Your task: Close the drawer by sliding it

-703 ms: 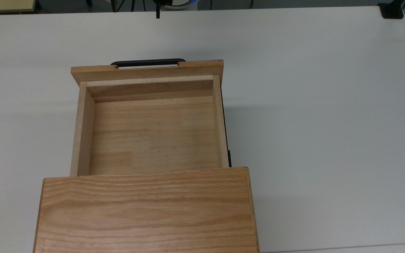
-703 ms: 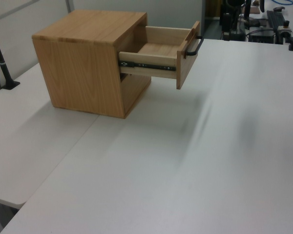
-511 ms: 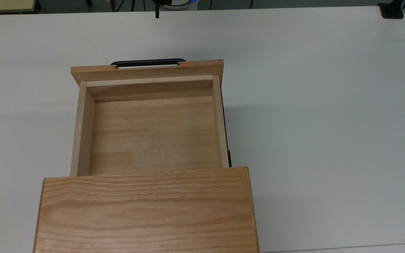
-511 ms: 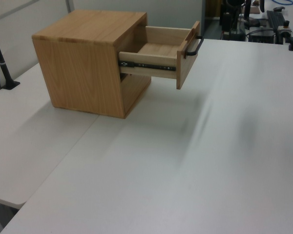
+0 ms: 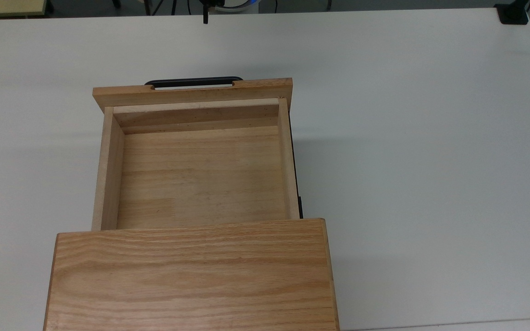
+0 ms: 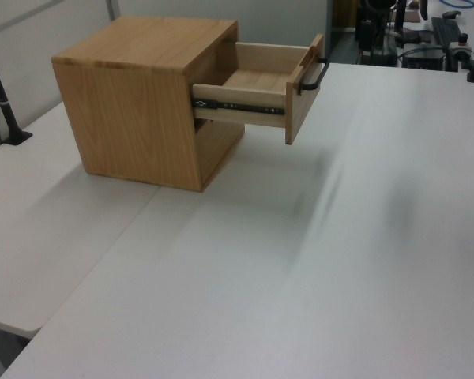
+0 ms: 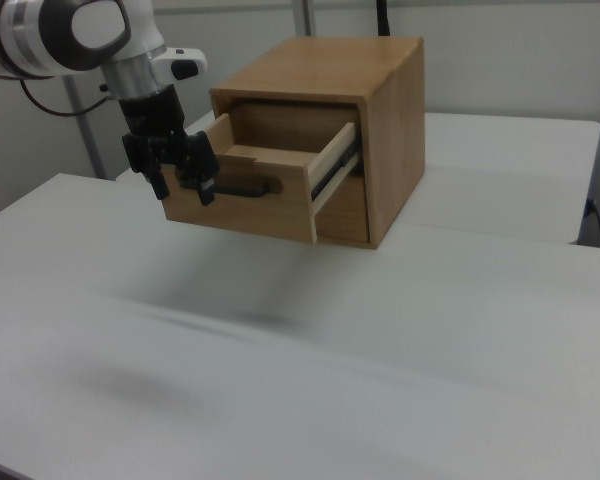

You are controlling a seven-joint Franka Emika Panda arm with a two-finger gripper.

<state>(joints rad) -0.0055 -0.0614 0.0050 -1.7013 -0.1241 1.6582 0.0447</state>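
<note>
- Although the drawer (image 5: pixel 198 177) is pulled well out of its cabinet (image 5: pixel 191 276), its rear end is hidden under the cabinet top in the top view, and the top view's lower edge cuts the cabinet off.
- Light oak-coloured box tray, bare inside, with a wider front panel (image 7: pixel 242 205) at its outer end; it hangs clear above the white tabletop (image 5: pixel 430 138).
- On the panel's outer face sits a long thin black bar handle (image 5: pixel 193 82), seen in the top view as a thin dark strip past the panel's edge, and in the left view (image 6: pixel 314 76) edge-on.
- Along the drawer's side runs a dark metal slide rail (image 6: pixel 238 104); in the right view (image 7: pixel 338 165) it shows between tray and cabinet wall.
- In the right view the black pincer (image 7: pixel 180 165) hangs in front of the panel at the handle's left end, its fingers (image 7: pixel 205 172) spread apart with nothing clamped; whether one touches the handle cannot be told.
- Above it the white arm (image 7: pixel 80 35) is cut off by the right view's left edge.
- Blurred lab gear (image 6: pixel 411 35) stands beyond the tabletop's far edge in the left view.
</note>
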